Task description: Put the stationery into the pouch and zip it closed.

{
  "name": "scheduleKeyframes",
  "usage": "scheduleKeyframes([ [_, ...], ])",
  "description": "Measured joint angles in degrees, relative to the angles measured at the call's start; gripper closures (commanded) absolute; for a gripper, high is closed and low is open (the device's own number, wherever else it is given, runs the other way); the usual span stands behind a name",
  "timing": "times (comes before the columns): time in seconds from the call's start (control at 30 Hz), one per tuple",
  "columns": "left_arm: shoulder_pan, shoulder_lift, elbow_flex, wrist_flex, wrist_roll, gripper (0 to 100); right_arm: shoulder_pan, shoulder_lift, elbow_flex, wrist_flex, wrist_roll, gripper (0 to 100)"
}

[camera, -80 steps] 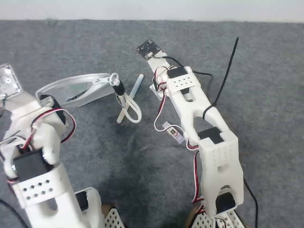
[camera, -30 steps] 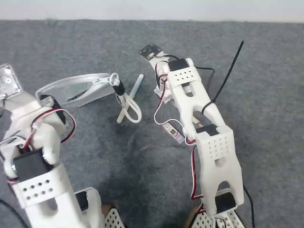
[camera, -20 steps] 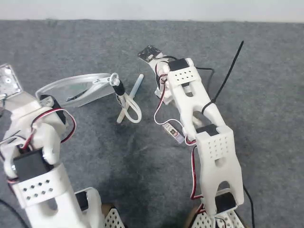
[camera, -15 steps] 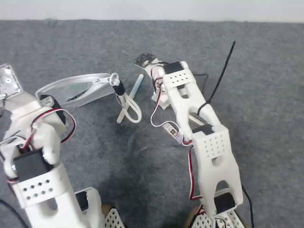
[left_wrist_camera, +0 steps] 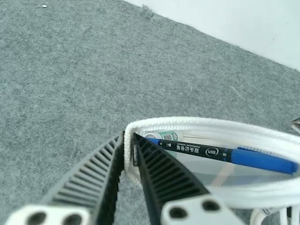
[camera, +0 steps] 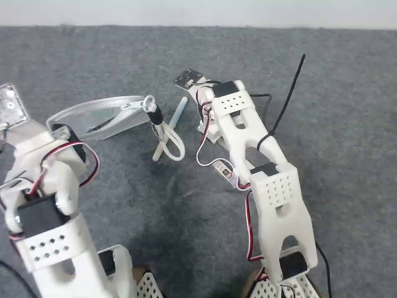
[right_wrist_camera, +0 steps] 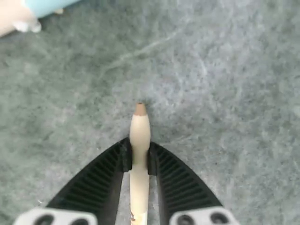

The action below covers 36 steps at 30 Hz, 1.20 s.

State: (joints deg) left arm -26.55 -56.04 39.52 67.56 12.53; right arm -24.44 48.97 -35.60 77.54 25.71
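Observation:
A clear pouch (camera: 93,118) with a white zipper rim lies open at the left on the grey carpet. My left gripper (left_wrist_camera: 129,138) is shut on the rim of the pouch (left_wrist_camera: 211,126). A blue and black pen (left_wrist_camera: 225,152) lies inside it. My right gripper (right_wrist_camera: 139,147) is shut on a cream pencil (right_wrist_camera: 139,126), brown tip just above the carpet. A light blue pen (camera: 178,112) lies between the pouch and the right arm (camera: 239,124), and its end (right_wrist_camera: 44,7) shows close to the pencil. A white looped cord (camera: 173,141) lies by the pouch mouth.
A black cable tie (camera: 288,93) sticks up from the right arm. A small white item lies on the carpet beside that arm. The carpet ends at a pale wall (camera: 198,12) at the back. Open carpet lies to the right.
The right gripper has come down a little and back toward me. The left arm and the pouch have stayed still.

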Motion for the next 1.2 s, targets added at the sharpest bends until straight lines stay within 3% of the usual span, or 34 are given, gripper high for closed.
scheduleKeyframes([
  [0.4,0.0,0.0,0.0,0.0,0.0,99,0.0,-0.6,0.0,0.9,0.0,99.2],
  [0.7,0.0,0.0,0.0,0.0,0.0,99,-0.8,-7.6,0.1,4.5,-4.4,99.1],
  [1.2,0.0,0.0,0.1,0.0,0.0,99,-8.0,-22.5,0.1,16.8,-4.7,99.1],
])
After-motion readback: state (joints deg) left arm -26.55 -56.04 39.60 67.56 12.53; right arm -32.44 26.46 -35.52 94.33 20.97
